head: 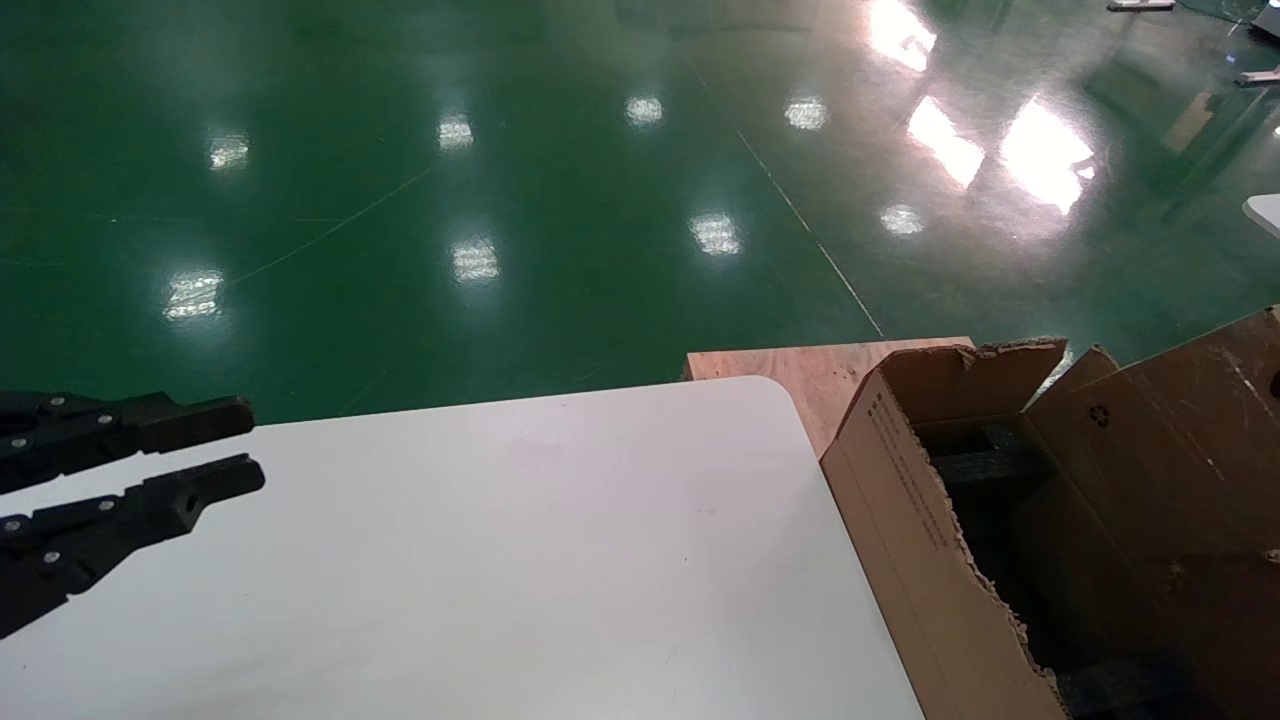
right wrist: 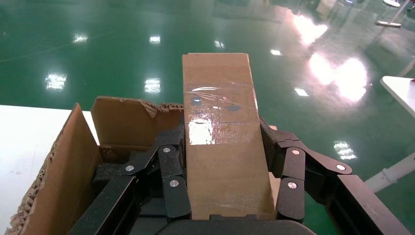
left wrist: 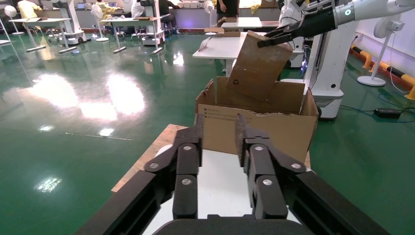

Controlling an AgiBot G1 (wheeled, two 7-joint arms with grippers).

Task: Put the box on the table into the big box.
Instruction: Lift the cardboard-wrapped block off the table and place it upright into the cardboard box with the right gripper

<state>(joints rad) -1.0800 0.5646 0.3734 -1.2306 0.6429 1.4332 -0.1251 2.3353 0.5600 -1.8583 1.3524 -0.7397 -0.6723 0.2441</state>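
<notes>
Right gripper [right wrist: 222, 161] clamps the taped box [right wrist: 222, 147] by its sides, holding it above the big box [right wrist: 63, 161] so it can drop among the foam blocks [right wrist: 105, 174]. Left gripper [head: 215, 450] parked open over the table [head: 500, 560].

— What do the robot's own parts look like?
— The left matte black two-fingered gripper [head: 215, 450] has long angular link bars pinned with small round silver screws, and its fingertips are blocky, with ridged inner faces.
— And the other one?
— The right matte black two-fingered gripper [right wrist: 222, 139] matches it. Farther off, a glossy white tubular forearm [left wrist: 372, 9] carries a small green-lit ring, above a white pedestal body [left wrist: 330, 63].
</notes>
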